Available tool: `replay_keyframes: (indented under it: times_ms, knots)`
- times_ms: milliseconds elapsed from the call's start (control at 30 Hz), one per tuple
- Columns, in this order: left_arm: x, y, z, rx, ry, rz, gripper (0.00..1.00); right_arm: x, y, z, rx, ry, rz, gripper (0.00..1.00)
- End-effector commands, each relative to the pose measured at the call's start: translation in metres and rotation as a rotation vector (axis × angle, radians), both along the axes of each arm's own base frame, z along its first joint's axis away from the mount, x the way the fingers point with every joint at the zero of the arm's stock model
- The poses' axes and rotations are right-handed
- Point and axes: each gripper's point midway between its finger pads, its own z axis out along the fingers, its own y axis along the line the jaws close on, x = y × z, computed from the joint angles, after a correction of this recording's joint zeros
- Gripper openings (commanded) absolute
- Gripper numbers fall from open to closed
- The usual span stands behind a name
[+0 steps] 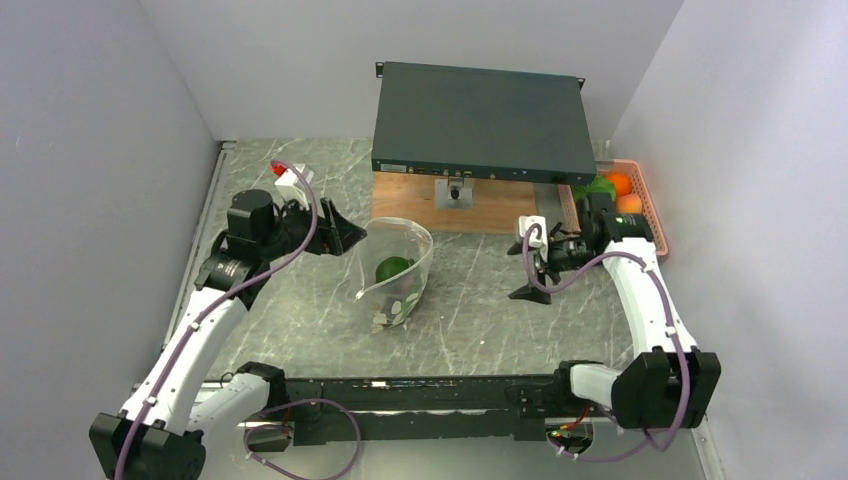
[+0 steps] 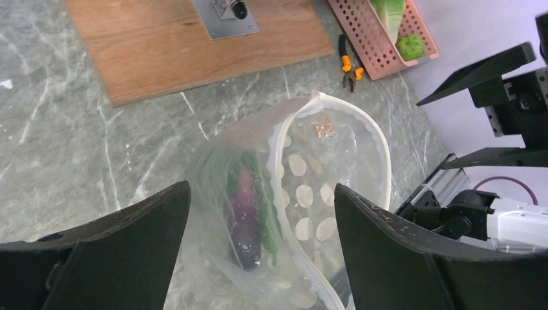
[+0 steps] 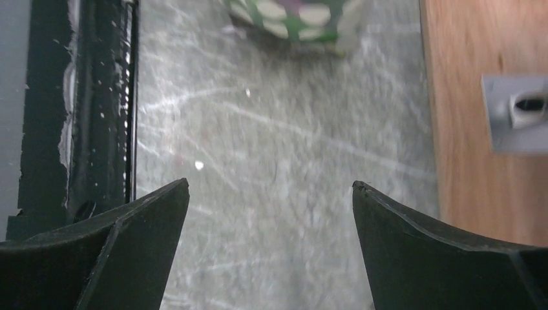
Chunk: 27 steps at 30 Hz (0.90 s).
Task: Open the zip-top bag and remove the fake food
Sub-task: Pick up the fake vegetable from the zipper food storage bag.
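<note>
- Top external view: the zip-top bag point(image 1: 412, 250) sits on the bench point(image 1: 480, 320) between the two arms. Its mouth gapes, and a round green piece of the fake food point(image 1: 391, 269) is inside. The left jaws stand apart at the bag's left side; whether they touch the film cannot be told here. The right jaws, also apart, hang over bare bench to the right of the bag, near it but clear of it. Orange pieces point(image 1: 620, 185) lie in the pink basket point(image 1: 657, 228) at the far right.
- Left wrist view: the jaws are spread wide and clamp nothing, and the bag lies between and beyond them. Its white zip rim point(image 2: 279, 155) is spread into an open loop. A dark purple piece point(image 2: 244, 210) and some leafy green lie inside the dotted film. Farther off, pliers point(image 2: 349, 68) lie just beside the basket, which holds lettuce point(image 2: 391, 10) and another green piece point(image 2: 410, 46).
- Right wrist view: the jaws are wide apart over the bench, holding nothing. Only a dotted corner of the bag shows, at the top edge, with a wooden board point(image 3: 478, 97) to the right.
- Step in hand: the opening looks done, and the emptying looks partway, with some pieces in the basket and some in the bag. The next move likely needs one pair of jaws to steady the floppy bag while the other reaches through the mouth for a piece.
</note>
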Motion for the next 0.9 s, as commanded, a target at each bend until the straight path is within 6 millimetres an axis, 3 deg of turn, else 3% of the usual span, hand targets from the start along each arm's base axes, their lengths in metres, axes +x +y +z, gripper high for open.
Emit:
replay_keyframes:
  times_ms: [0, 133, 333, 533, 633, 767, 867]
  knots:
    - [0.001, -0.019, 0.012, -0.021, -0.035, -0.080, 0.85, 0.013, 0.043, 0.045, 0.100, -0.067, 0.106, 0.96]
    - [0.000, -0.026, -0.001, 0.013, 0.002, -0.092, 0.84, 0.027, 0.074, 0.068, 0.123, -0.100, 0.159, 0.93]
    - [-0.001, -0.025, -0.012, 0.052, 0.019, -0.083, 0.72, 0.034, 0.118, 0.075, 0.115, -0.130, 0.220, 0.91]
    - [-0.001, -0.026, -0.018, 0.065, 0.041, -0.096, 0.43, 0.036, 0.151, 0.090, 0.153, -0.133, 0.231, 0.89]
    - [0.000, -0.026, -0.020, 0.066, 0.043, -0.093, 0.24, 0.040, 0.165, 0.103, 0.193, -0.104, 0.210, 0.81]
    - [0.001, -0.030, -0.012, 0.050, 0.024, -0.107, 0.08, 0.044, 0.180, 0.121, 0.270, -0.020, 0.158, 0.72]
    - [0.000, -0.034, -0.004, 0.030, 0.007, -0.129, 0.04, 0.045, 0.191, 0.126, 0.305, 0.028, 0.137, 0.66]
